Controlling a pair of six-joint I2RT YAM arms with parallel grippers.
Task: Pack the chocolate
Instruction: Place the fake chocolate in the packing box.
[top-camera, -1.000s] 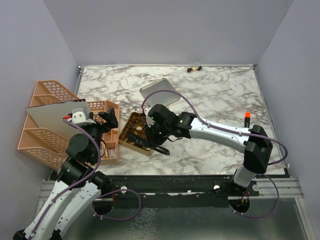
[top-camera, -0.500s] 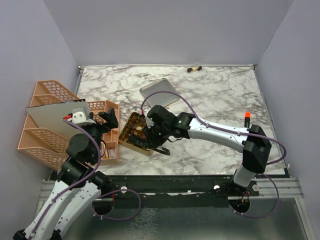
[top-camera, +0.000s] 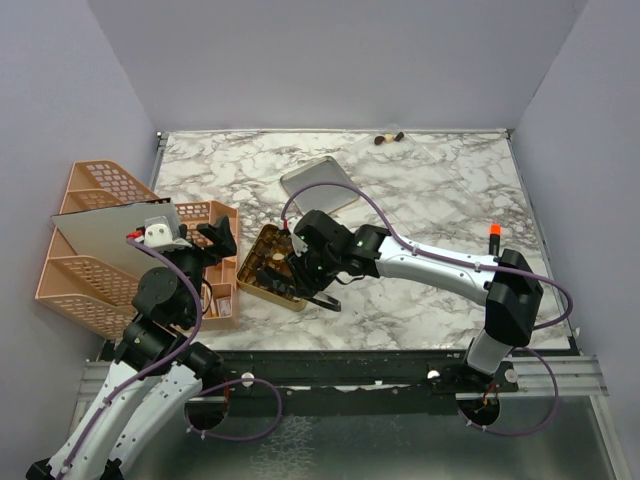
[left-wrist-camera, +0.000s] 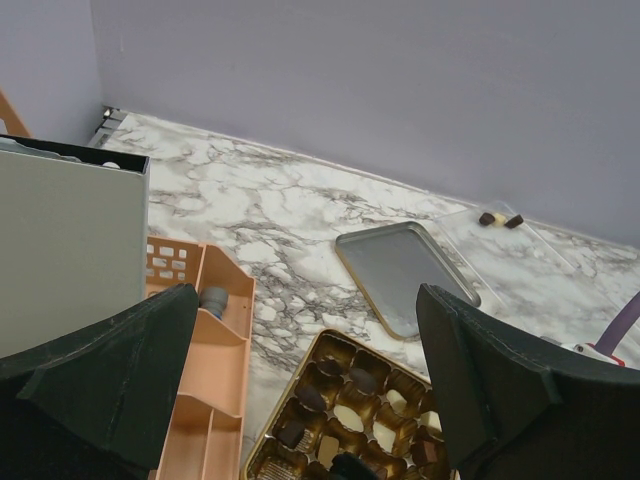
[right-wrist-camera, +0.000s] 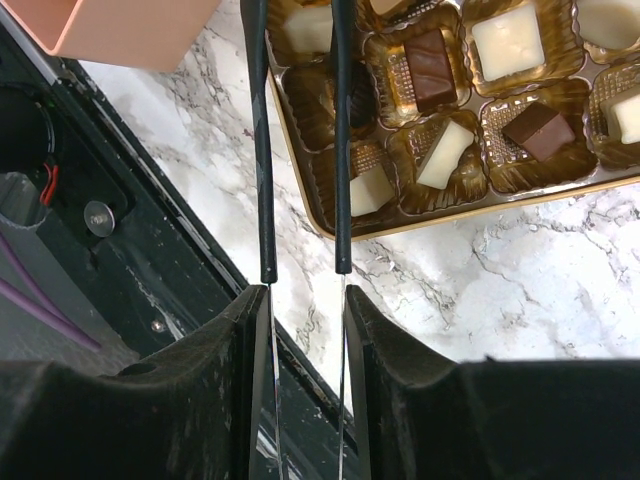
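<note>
Golden-brown tray (right-wrist-camera: 450, 214) near left on marble worktop (top-camera: 450, 200), chocolate (right-wrist-camera: 508, 40) sitting in its cups, three loose pieces (top-camera: 388, 138) at far edge, right hand (right-wrist-camera: 298, 60) narrowly apart over a tray corner, left hand (left-wrist-camera: 308, 300) spread wide, empty.

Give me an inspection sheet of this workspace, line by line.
Surface: marble-patterned table.
Job's things: chocolate pieces partly fill the gold tray; three loose pieces lie at the far edge.
Clutter: grey lid beyond the tray; peach organizers at left.
Grippers: left gripper open above the organizers; right gripper holding tweezers over the tray.
Cables: purple cable along each arm.
Surroundings: lavender walls.
</note>
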